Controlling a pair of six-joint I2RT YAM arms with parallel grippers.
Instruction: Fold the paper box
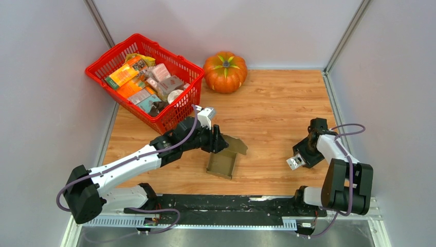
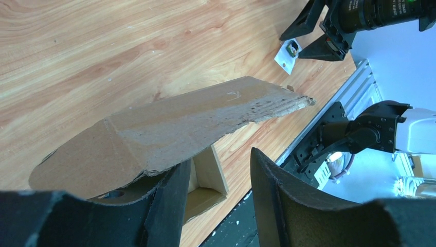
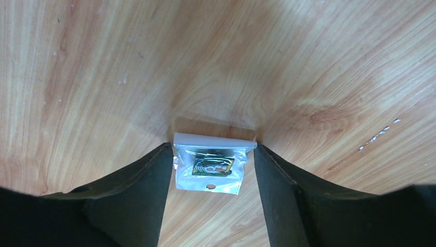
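Two grippers well apart, open table (image 1: 267,128) between; left gripper (image 1: 220,140) fingers spread beside the box (image 1: 222,163) flap (image 2: 169,123) edge; right gripper (image 1: 297,160) fingers flank a bag (image 3: 211,167), grip unclear.

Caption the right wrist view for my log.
Right end effector clasps a small clear packet by its edges, above the wooden table.

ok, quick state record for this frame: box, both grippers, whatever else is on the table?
paper box: shallow, open-topped, mid-table, not folded shut
flap: raised, angled over the box at the left gripper
left gripper: at the flap, jaws apart, no clamp visible
right gripper: fingers against both side edges of the pouch
pouch: small, clear, printed card inside
basket: red, far left, holds printed packages
pumpkin: far edge, right of the basket
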